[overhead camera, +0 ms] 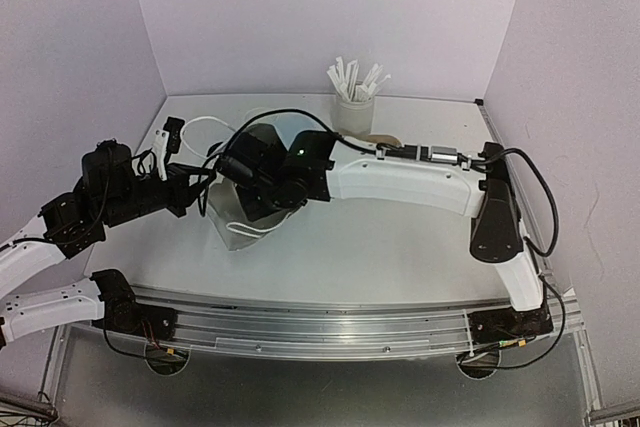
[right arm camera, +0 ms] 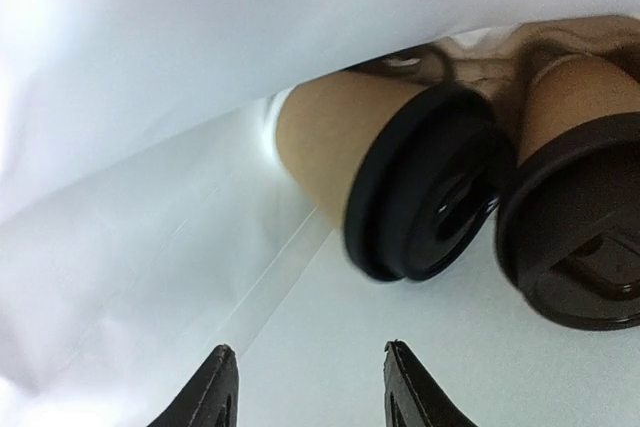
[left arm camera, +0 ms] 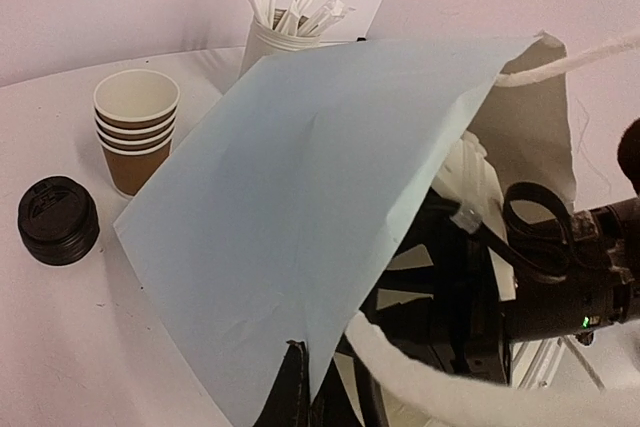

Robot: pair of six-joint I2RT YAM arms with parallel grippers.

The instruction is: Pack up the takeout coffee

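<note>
Two lidded takeout coffee cups lie on their sides inside a white paper bag (right arm camera: 150, 197): one (right arm camera: 400, 177) in the middle, the other (right arm camera: 580, 227) at the right, their black lids facing the camera. My right gripper (right arm camera: 308, 349) is inside the bag, open and empty, just short of the cups. My left gripper (left arm camera: 300, 382) is shut on the bag's edge (left arm camera: 300, 197) and holds the mouth open. From above, the bag (overhead camera: 236, 219) sits left of the table's centre with the right gripper (overhead camera: 262, 190) reaching into it. A stack of empty kraft cups (left arm camera: 135, 132) and stacked black lids (left arm camera: 58, 219) stand outside.
A white cup of wrapped straws (overhead camera: 353, 105) stands at the back of the table, with the kraft cups (overhead camera: 381, 138) partly hidden behind the right arm. The bag's white rope handle (left arm camera: 480, 382) crosses the left wrist view. Lilac walls enclose three sides.
</note>
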